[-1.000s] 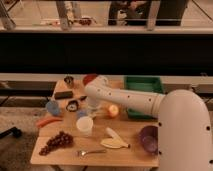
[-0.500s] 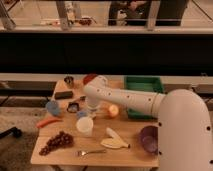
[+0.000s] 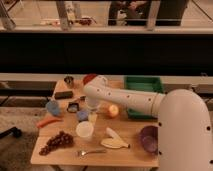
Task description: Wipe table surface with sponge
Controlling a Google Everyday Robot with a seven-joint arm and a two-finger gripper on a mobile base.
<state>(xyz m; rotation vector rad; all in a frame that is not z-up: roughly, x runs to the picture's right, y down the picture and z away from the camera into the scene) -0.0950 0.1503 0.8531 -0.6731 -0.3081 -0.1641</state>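
Observation:
The sponge (image 3: 82, 116), a small light-blue block with a yellowish side, lies on the light-brown wooden table surface (image 3: 135, 152), left of centre. My white arm reaches in from the lower right across the table. My gripper (image 3: 89, 106) points down from the arm's end, just above and behind the sponge. Whether it touches the sponge does not show.
A green tray (image 3: 144, 84) stands at the back right. Around the sponge are a round fruit (image 3: 113, 110), a white cup (image 3: 85, 130), a rounded blue thing (image 3: 52, 107) and a dark piece (image 3: 73, 106). Nearer the front are a banana (image 3: 115, 142), a purple bowl (image 3: 148, 138), grapes (image 3: 56, 142), a carrot (image 3: 48, 122) and a fork (image 3: 92, 151).

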